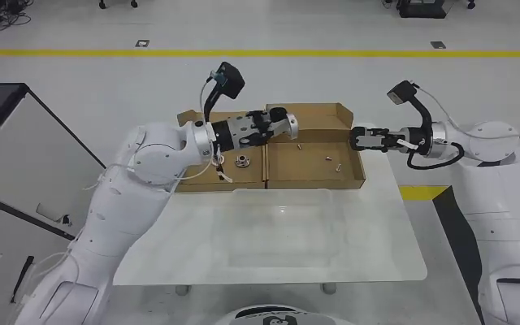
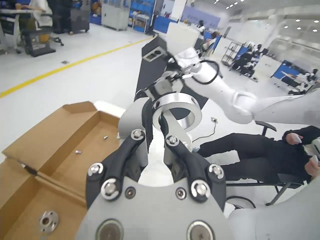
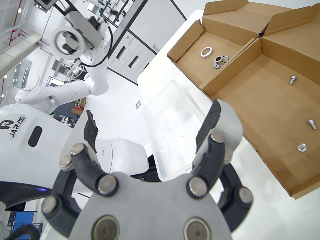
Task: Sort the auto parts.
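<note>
Bright, even overhead light. Rows of ceiling lamps (image 2: 242,0) show in the left wrist view. White bench (image 1: 390,236) carries mild glare. Shadows soft, faint. Both wrist views bow straight lines near the edges.

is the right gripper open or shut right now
Open. In the right wrist view the right gripper has its fingers spread wide apart, gripping nothing.
</note>
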`<action>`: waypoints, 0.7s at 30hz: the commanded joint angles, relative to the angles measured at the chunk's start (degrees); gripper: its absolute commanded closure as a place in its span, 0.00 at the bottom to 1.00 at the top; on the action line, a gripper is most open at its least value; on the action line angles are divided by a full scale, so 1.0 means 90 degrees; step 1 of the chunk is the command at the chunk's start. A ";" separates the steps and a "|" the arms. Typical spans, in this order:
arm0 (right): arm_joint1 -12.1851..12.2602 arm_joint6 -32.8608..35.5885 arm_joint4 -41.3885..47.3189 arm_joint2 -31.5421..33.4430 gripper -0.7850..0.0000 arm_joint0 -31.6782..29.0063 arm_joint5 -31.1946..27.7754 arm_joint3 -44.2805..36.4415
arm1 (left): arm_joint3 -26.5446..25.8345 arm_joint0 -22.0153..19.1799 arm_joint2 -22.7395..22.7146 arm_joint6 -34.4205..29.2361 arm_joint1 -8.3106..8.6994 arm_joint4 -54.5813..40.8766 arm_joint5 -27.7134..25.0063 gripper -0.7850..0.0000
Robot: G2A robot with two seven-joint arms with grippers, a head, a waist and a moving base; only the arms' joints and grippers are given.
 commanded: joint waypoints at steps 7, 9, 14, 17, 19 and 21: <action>0.0000 0.0000 0.0001 0.0000 0.00 0.0000 0.0000 0.0000 | 0.0415 -0.0199 0.0196 -0.0554 0.0006 0.1007 0.0590 1.00; 0.0000 0.0000 0.0001 0.0000 0.00 0.0000 0.0000 0.0000 | 0.0586 -0.0313 0.0199 -0.0920 0.0026 0.1240 0.0615 1.00; 0.0000 0.0000 0.0001 0.0000 0.00 0.0000 0.0000 0.0000 | 0.1085 -0.0682 0.0064 -0.1606 0.0068 0.1410 0.0690 1.00; 0.0000 0.0000 0.0001 0.0000 0.00 0.0000 0.0000 0.0000 | 0.1347 -0.0829 -0.0014 -0.1824 0.0094 0.1621 0.0816 1.00; 0.0000 0.0000 0.0001 0.0000 0.00 0.0000 0.0000 0.0000 | 0.1496 -0.0888 -0.0043 -0.1953 0.0110 0.1784 0.0937 1.00; 0.0000 0.0000 0.0001 0.0000 0.00 0.0000 0.0000 0.0000 | 0.1670 -0.0895 -0.0021 -0.2132 0.0117 0.1804 0.0998 1.00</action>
